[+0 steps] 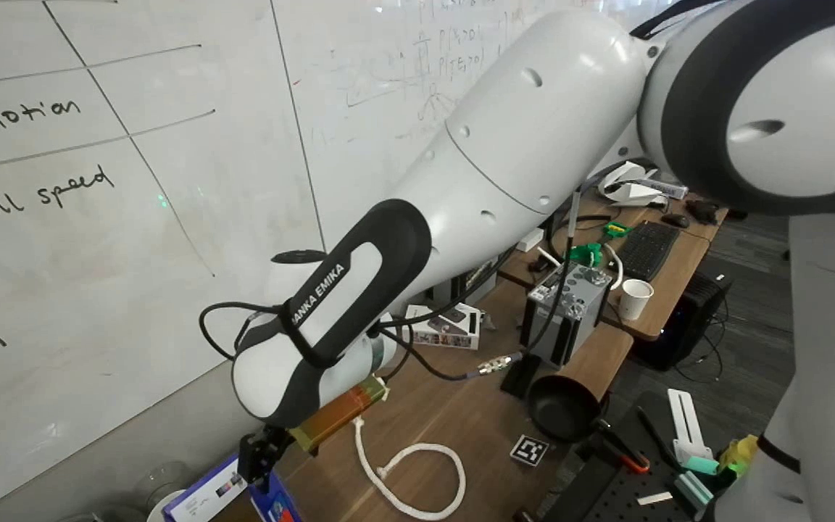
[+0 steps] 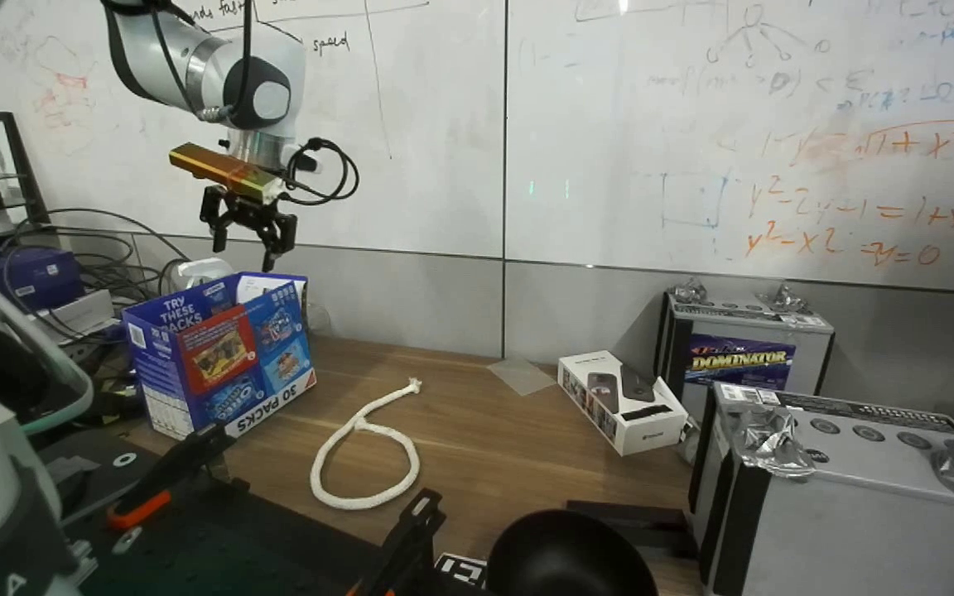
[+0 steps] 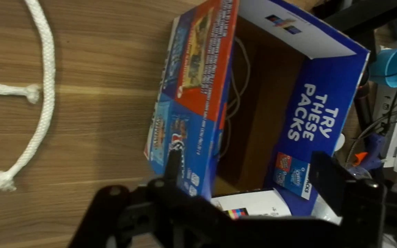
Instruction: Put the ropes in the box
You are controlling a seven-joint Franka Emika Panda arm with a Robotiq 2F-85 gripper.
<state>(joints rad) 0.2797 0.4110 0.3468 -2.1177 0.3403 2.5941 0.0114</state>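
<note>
A thick white rope [image 2: 353, 502] lies in a loop on the wooden table in both exterior views [image 1: 462, 478]. Part of it shows at the left of the wrist view [image 3: 49, 75]. The open blue snack box [image 2: 233, 372] stands on the table, its top open; it also shows in the wrist view [image 3: 202, 103] and partly in an exterior view [image 1: 204, 499]. A thin pale cord [image 3: 248, 67] lies inside the box. My gripper [image 2: 243, 257] is above the box, fingers apart with nothing between them; the wrist view shows the left finger over the box's printed outer side and the right one at the opening's far edge.
A white phone box [image 2: 626, 414] and grey Dominator cases [image 2: 858, 488] stand on the table. A black pan [image 2: 572, 555] and a black board with clamps [image 2: 262, 530] are at the front. A whiteboard [image 2: 444, 149] rises behind. Cables and clutter [image 3: 391, 67] lie beside the box.
</note>
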